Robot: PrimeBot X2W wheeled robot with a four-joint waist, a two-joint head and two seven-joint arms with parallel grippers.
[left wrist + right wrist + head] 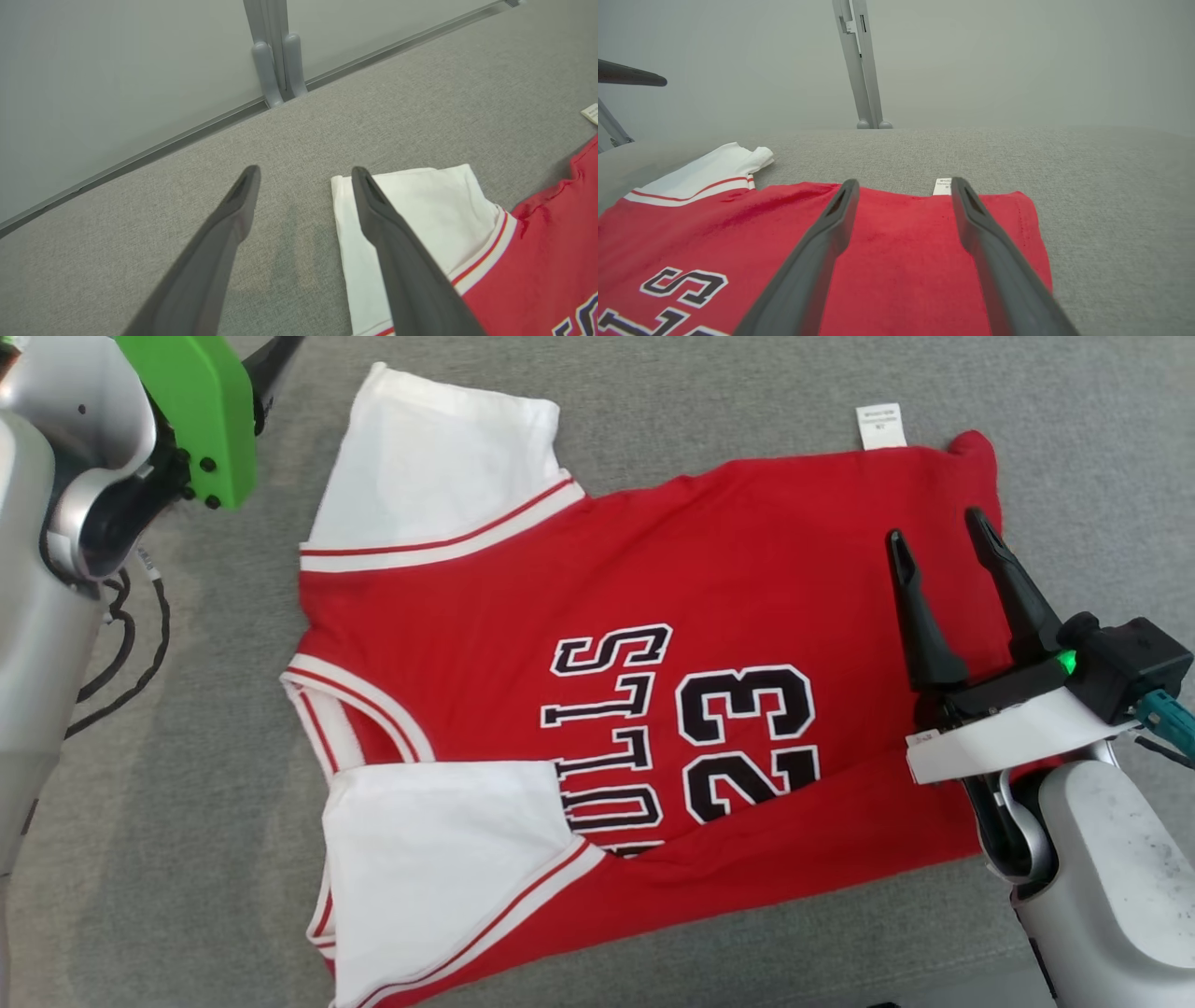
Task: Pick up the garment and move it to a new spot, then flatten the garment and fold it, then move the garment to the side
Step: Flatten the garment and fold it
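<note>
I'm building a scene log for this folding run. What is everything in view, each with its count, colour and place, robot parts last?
garment: one, red with white sleeves and black lettering, lying spread in the middle of the surface
label: one, white, sticking out from the garment's far edge
surface: one, grey fabric, under the garment
wall panels: pale grey, behind the surface
post: one, grey, between the wall panels at the surface's far edge
cables: black, count unclear, beside the left arm
left gripper: one, dark fingers, open, by the edge of the far white sleeve
right gripper: one, dark fingers, open, above the garment's red end near the label
</note>
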